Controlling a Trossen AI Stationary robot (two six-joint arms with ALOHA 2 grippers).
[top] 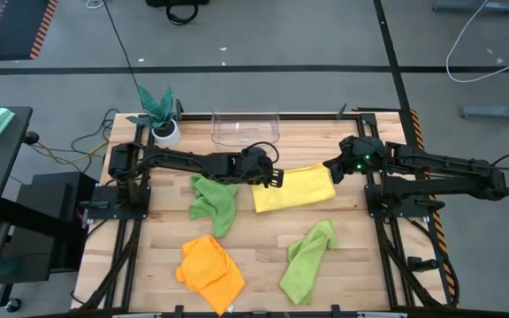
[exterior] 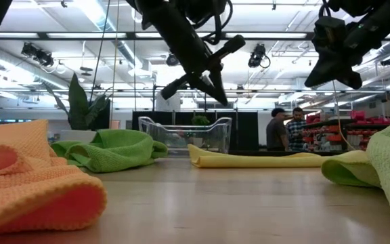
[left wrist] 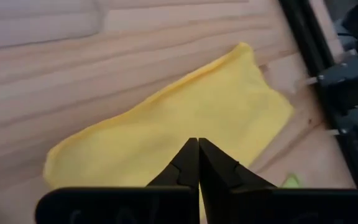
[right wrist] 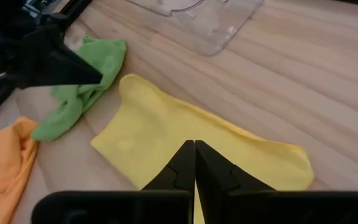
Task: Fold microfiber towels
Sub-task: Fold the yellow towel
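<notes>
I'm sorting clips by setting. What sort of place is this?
Probably a robotics lab or workshop: a wooden table in a black frame, marked floor tape with loose cables around it, and, beyond it, ceiling strip lights and people by shelving.

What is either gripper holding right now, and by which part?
Nothing: the left gripper and right gripper are both shut and empty above the yellow towel.

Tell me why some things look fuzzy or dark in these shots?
Low view: the near fuzzy orange microfiber towel fills the corner, soft with closeness, and both arms are dark silhouettes against bright ceiling strip lights. Left wrist view: the folded yellow microfiber towel looks slightly blurred. High view: evenly lit, faint shadows.
</notes>
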